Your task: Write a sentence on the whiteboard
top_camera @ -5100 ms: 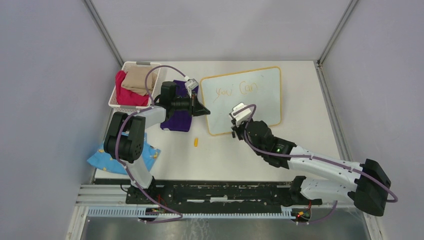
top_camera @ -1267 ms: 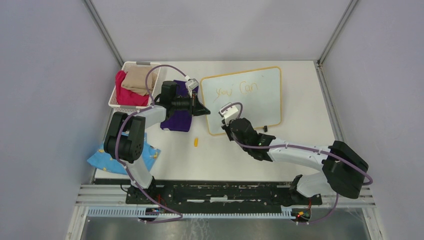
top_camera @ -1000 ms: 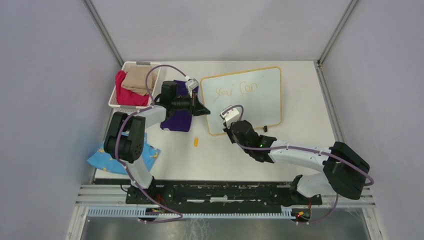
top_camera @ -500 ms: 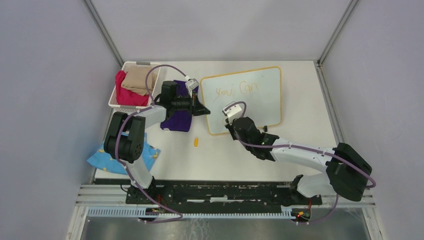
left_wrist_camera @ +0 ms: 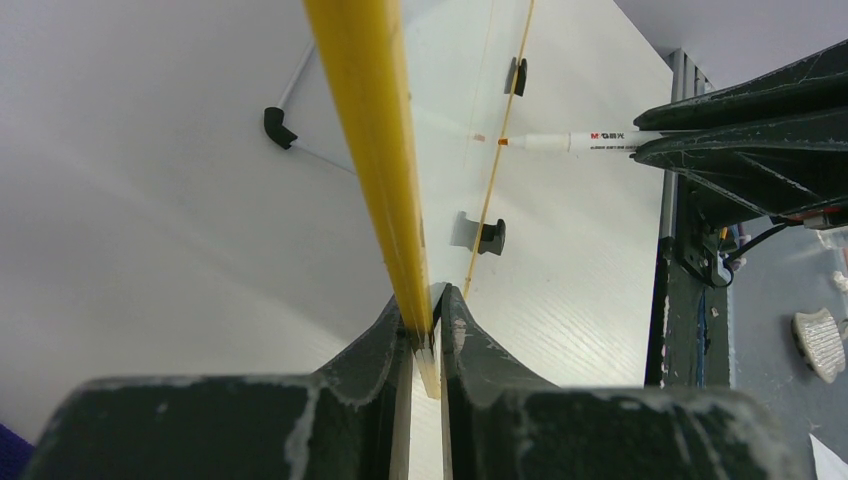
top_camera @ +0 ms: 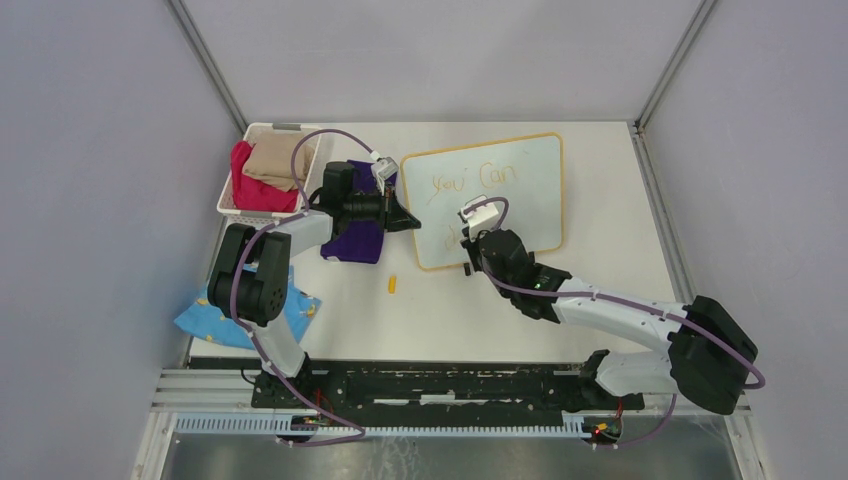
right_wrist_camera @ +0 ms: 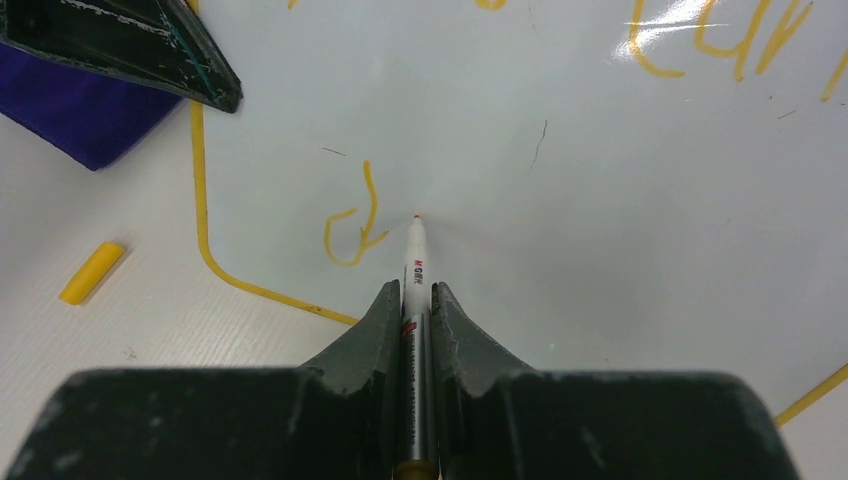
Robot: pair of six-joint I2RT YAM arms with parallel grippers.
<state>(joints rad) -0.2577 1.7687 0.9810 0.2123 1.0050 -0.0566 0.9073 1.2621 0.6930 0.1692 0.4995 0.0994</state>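
Jaws of right gripper [right_wrist_camera: 415, 291] pinch marker [right_wrist_camera: 413, 258]; arm stretched toward table's far edge, tip at whiteboard [top_camera: 530, 212]. Left gripper [left_wrist_camera: 428, 303] clamps board's frame.

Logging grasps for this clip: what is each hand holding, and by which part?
The left hand clamps the whiteboard by its yellow frame edge. The right hand grips the marker by its barrel, tip pointing forward.

sentence [right_wrist_camera: 650, 68] cropped at top edge
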